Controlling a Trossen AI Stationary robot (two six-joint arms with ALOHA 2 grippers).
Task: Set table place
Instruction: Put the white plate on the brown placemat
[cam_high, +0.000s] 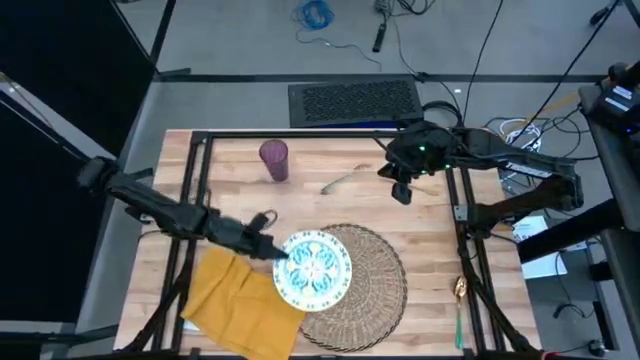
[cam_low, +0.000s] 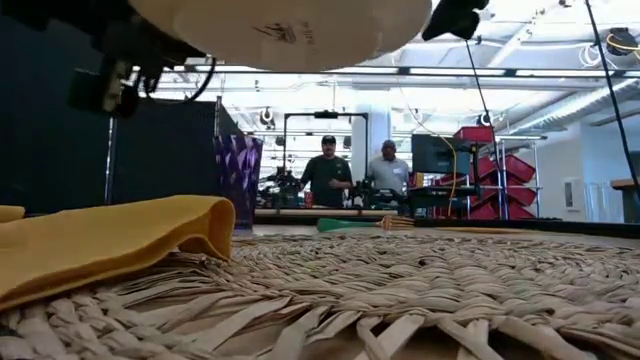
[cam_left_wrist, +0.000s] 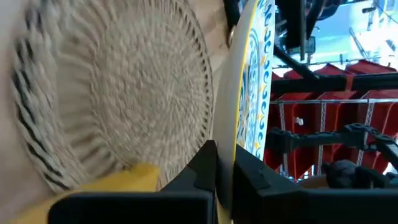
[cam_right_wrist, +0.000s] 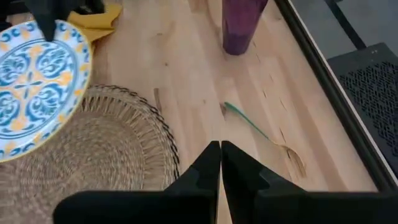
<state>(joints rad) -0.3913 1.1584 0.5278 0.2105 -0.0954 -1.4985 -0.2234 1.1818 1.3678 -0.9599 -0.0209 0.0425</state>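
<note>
Blue-and-yellow patterned white plate (cam_high: 313, 268) gripped at its rim by left jaws (cam_high: 272, 249), held above round woven straw mat (cam_high: 372, 288) (not yet set down). Right jaws (cam_right_wrist: 220, 163) closed, empty, over wooden bench (cam_high: 330, 215). Napkin, tumbler, cutlery unplaced.

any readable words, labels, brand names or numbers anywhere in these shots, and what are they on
None can be read.
The underside of the plate, held up by the left gripper, carries a small dark mark, too blurred to read.
The purple tumbler, yellow napkin, woven mat and table show no lettering.
</note>
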